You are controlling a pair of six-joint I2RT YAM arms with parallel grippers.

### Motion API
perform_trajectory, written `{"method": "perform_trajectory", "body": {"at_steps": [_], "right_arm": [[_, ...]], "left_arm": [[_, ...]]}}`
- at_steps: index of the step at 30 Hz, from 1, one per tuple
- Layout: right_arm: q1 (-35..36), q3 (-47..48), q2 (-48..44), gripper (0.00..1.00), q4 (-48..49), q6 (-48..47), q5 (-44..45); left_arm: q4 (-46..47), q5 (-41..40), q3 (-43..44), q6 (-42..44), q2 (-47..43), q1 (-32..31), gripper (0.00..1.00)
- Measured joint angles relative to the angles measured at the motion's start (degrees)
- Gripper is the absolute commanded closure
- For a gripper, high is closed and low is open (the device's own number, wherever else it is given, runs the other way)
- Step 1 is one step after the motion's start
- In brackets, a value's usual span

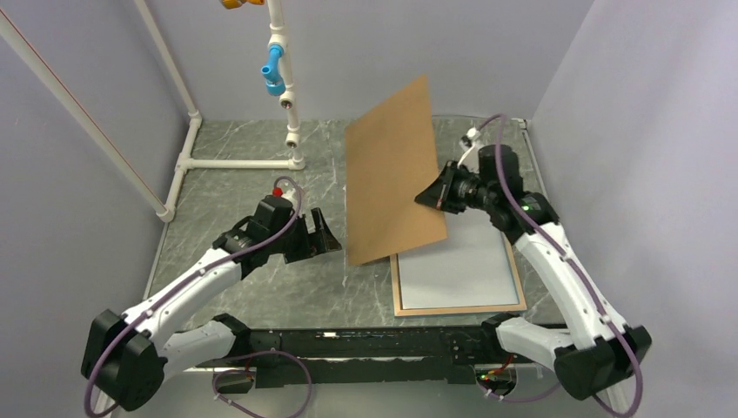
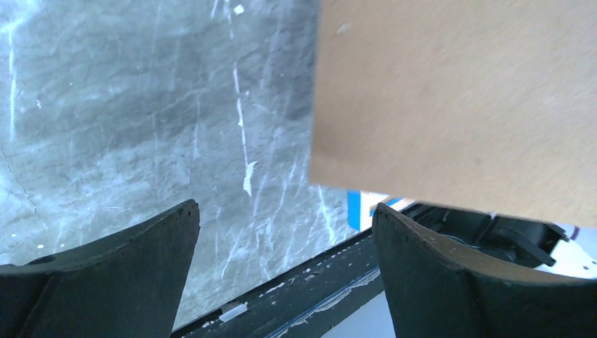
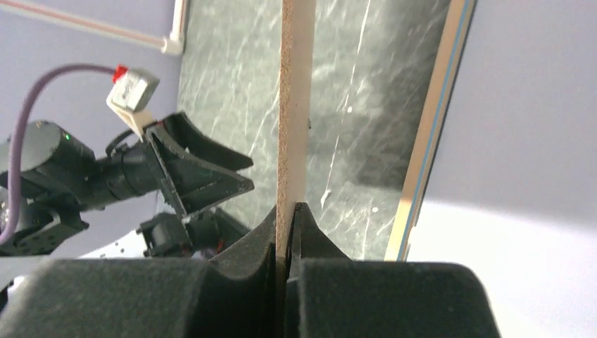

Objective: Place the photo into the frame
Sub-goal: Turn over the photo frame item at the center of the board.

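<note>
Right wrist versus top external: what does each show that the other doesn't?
Only the right wrist: the right tool pinching the backing board edge-on, and a blue line along the frame. Only the top external: the backing board's whole brown face, raised and tilted, plus the white pipe stand. Both: the open left tool beside the backing board, and the table.

**Table surface: dark marbled slab, three things on it**

The table [image 1: 226, 187] is dark grey-green stone-look, white-veined and scuffed. At the near right corner the frame [image 1: 461, 308] lies flat with its tan wood side up. A pale sheet [image 1: 461, 270] fills its opening. At the far left corner a white pipe stand [image 1: 239, 163] has its feet on the slab, with one upright near the middle of the far edge. A black mounting rail [image 1: 365, 348] runs along the near edge.
</note>
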Motion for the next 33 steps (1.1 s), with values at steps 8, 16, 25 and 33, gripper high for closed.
{"method": "perform_trajectory", "body": {"at_steps": [8, 16, 25, 33], "right_arm": [[-0.07, 18.8, -2.6, 1.0, -17.94, -7.56, 15.15], [-0.13, 27.67, 3.06, 1.0, -33.16, -12.48, 22.21], [1.25, 20.61, 3.32, 1.0, -35.74, -13.88, 23.89], [11.76, 20.7, 5.53, 0.95, -35.65, -11.93, 31.36]], "left_arm": [[0.33, -0.22, 0.39, -0.28, -4.48, -0.04, 0.05], [-0.48, -0.02, 1.55, -0.68, 0.5, -0.04, 0.06], [-0.7, 1.46, 1.86, -0.72, 3.61, -0.22, 0.05], [-0.26, 2.36, 1.86, -1.16, 3.78, -0.52, 0.05]]}}
